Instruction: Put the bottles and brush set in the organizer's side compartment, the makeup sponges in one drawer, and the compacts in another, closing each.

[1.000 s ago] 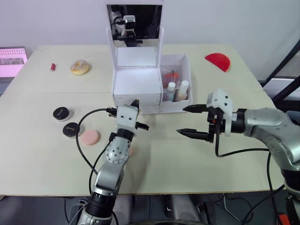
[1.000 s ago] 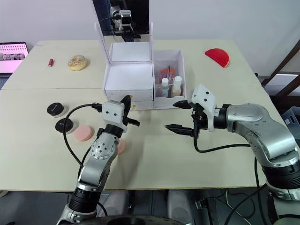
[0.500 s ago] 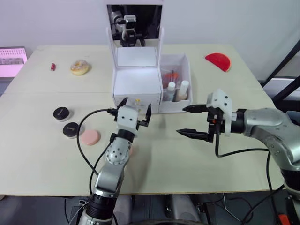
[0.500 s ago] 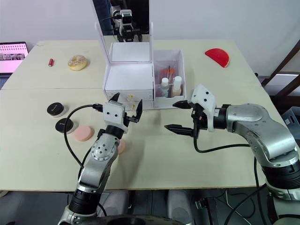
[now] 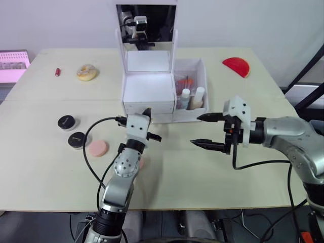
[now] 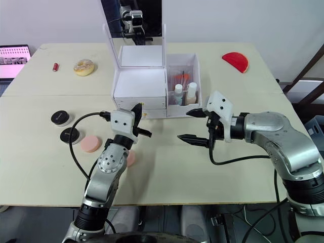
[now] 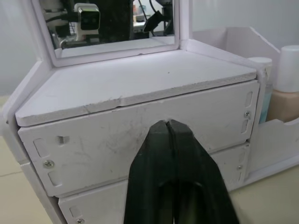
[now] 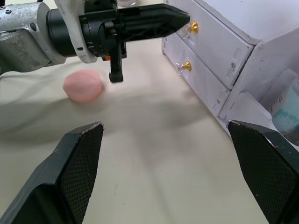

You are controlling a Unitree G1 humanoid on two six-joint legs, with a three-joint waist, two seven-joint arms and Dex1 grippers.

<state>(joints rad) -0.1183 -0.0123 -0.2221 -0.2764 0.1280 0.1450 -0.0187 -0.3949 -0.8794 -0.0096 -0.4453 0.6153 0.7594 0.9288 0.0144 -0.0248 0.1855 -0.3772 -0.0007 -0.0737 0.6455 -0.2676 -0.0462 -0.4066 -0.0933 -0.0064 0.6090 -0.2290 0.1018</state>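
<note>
At front of organizer (image 5: 149,92), left gripper (image 5: 148,123) sits directly before upper drawer (image 7: 140,140), fingers pressed shut just in front of its gold knob (image 8: 192,27), long axis pointing into drawer face; both drawers closed. Right gripper (image 5: 207,131) wide open, empty, well right. One pink sponge and compacts (image 5: 67,122) lie on table (image 5: 45,167) left of left arm

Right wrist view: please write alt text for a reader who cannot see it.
The left hand, black fingers shut, points at the gold knob of the white organizer's upper drawer. A pink makeup sponge lies on the beige table.
</note>
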